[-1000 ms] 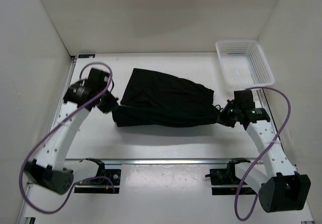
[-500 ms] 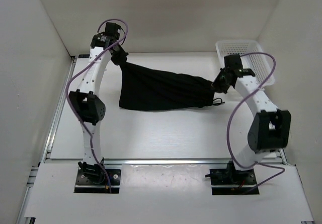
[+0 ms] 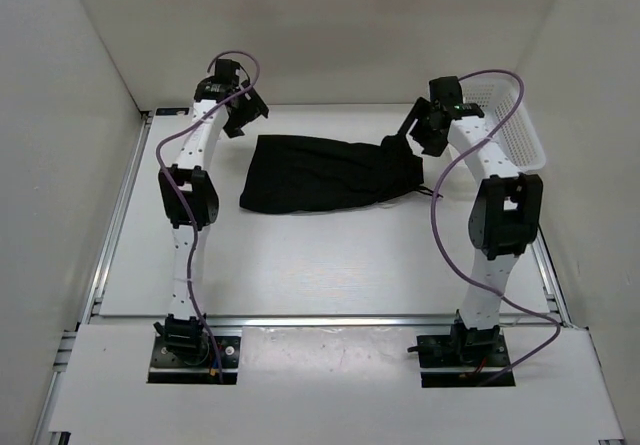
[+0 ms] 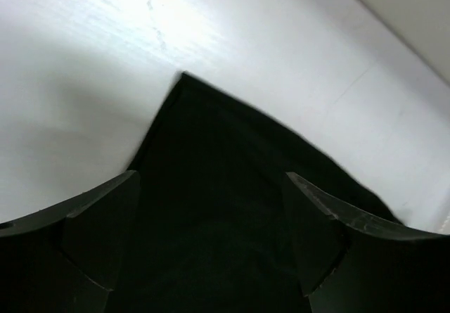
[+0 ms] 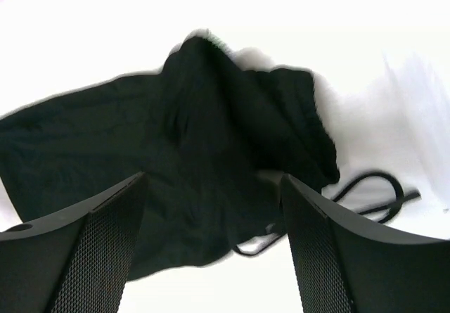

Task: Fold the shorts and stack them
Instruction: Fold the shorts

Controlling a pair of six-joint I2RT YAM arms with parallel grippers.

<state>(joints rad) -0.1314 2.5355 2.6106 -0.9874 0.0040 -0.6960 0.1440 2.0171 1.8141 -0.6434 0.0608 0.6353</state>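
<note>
The black shorts (image 3: 325, 173) lie as a folded, flattened heap on the white table, towards the back. My left gripper (image 3: 244, 116) hovers just above their back left corner. In the left wrist view its jaws (image 4: 211, 179) stand wide open over the dark cloth (image 4: 225, 158), holding nothing. My right gripper (image 3: 414, 131) is above the shorts' right end, which is bunched up. In the right wrist view it (image 5: 213, 179) is open too, with the crumpled shorts (image 5: 176, 137) below and the thin drawstring (image 5: 373, 186) looping out onto the table.
A white mesh basket (image 3: 522, 130) stands at the back right corner, partly behind the right arm. White walls close the table at the back and both sides. Both arms reach far back, elbows raised over the table's middle.
Both arms swung from the near side to the back, carrying the front edge of the shorts over the rest. Both grippers, shut on the cloth before, now stand open and the shorts lie folded.
</note>
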